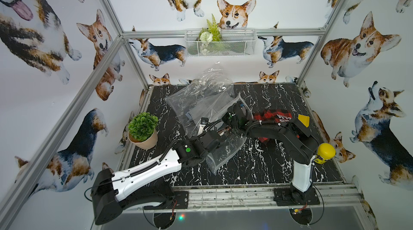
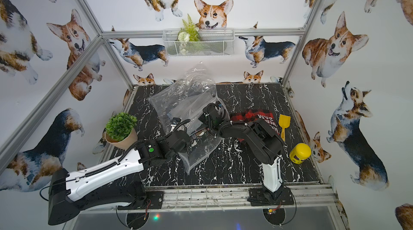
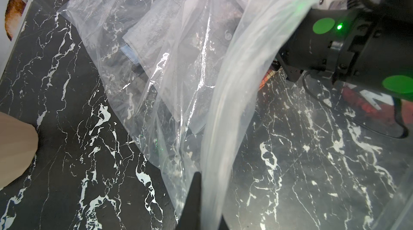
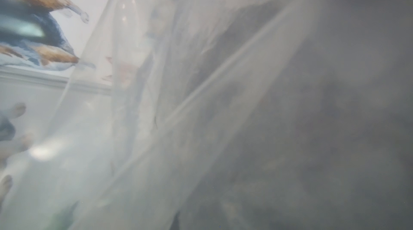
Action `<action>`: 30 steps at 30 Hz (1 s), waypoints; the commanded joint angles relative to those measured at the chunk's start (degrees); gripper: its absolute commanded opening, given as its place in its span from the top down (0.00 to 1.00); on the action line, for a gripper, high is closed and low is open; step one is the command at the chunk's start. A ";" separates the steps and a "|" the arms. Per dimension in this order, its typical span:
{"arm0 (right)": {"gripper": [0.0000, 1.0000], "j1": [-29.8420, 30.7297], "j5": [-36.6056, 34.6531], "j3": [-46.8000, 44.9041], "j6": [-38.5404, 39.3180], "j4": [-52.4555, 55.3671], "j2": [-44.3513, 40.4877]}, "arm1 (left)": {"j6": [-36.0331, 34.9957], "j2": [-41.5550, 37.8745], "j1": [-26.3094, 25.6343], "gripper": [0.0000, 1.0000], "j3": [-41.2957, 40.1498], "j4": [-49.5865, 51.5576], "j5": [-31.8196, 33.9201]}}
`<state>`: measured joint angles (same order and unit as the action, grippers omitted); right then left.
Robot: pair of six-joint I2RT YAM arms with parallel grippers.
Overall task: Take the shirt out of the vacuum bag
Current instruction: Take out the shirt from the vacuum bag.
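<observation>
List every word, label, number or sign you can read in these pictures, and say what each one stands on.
Nothing reads in full.
Red and black checked cloth: large white block letters, upside down in both top views and partly covered; no whole word can be read for certain.
Yellow round-lidded jar: small dark label, too small to read.
Clear crinkly plastic vacuum bag: no print shows.
Wrist views: no writing.

Potted plant (image 1: 143, 129) left of vacuum bag (image 1: 196, 96); shirt (image 3: 156, 27) inside
</observation>
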<state>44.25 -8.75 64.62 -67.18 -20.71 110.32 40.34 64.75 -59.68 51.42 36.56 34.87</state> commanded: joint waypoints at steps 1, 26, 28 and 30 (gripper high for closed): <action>1.00 -0.11 1.72 -0.05 -0.44 0.23 -1.19 | 1.15 -0.15 0.03 1.00 -0.21 1.46 0.64; 1.00 4.09 10.85 -20.32 4.25 8.79 -31.91 | 1.59 3.44 0.01 1.00 1.36 0.15 2.11; 1.00 4.27 10.80 -21.42 5.22 11.57 -36.41 | 1.50 3.71 0.03 1.00 1.31 -0.07 1.99; 1.00 4.35 10.28 -22.36 6.15 15.57 -41.80 | 1.31 3.89 0.08 1.00 1.32 -0.17 2.04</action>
<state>48.40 1.56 43.29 -62.92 -10.94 74.37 41.06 68.36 -59.70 52.38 36.29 35.94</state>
